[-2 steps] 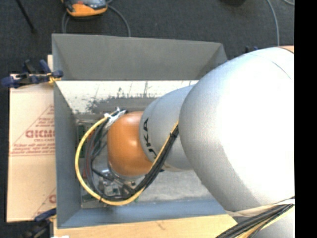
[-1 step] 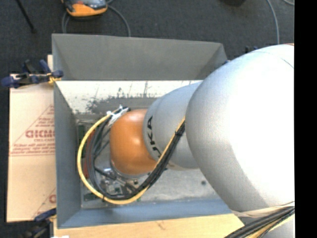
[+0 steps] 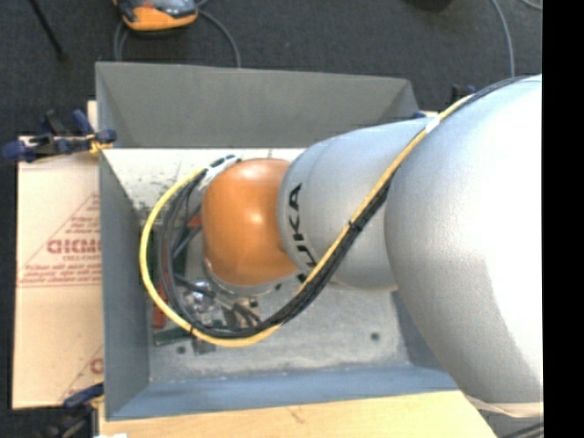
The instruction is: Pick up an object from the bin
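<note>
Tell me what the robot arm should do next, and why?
Probably lift slightly: the gripper sits low at the bin's lower-left floor, next to a small red thing and a dark green thing, and the arm hides whether anything is caught.

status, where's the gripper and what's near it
Gripper low at the bin's lower-left corner, tucked under the orange wrist cover. Small red piece and dark green piece beside it. Grasp not visible.

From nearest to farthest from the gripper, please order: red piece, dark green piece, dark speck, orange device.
1. red piece and dark green piece, just left of the gripper: too close to call.
2. dark speck, right side of the bin.
3. orange device, outside the bin, top left.
</note>
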Tool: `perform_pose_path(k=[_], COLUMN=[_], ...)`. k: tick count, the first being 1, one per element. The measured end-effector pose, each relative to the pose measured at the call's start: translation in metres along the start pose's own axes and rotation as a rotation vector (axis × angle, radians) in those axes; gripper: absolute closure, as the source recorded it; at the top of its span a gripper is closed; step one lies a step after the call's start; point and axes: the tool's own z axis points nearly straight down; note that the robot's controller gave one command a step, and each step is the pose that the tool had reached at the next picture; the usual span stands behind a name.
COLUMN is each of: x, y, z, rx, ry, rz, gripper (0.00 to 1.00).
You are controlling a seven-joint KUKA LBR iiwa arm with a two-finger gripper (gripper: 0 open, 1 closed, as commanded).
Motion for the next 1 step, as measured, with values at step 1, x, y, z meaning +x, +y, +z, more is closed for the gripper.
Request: perform_pose_path(k=[1], x=[-0.0012], y=[-0.0008], z=[-0.0104], rx=[-0.001], ry=[-0.013], rz=[-0.003], gripper=[1.0])
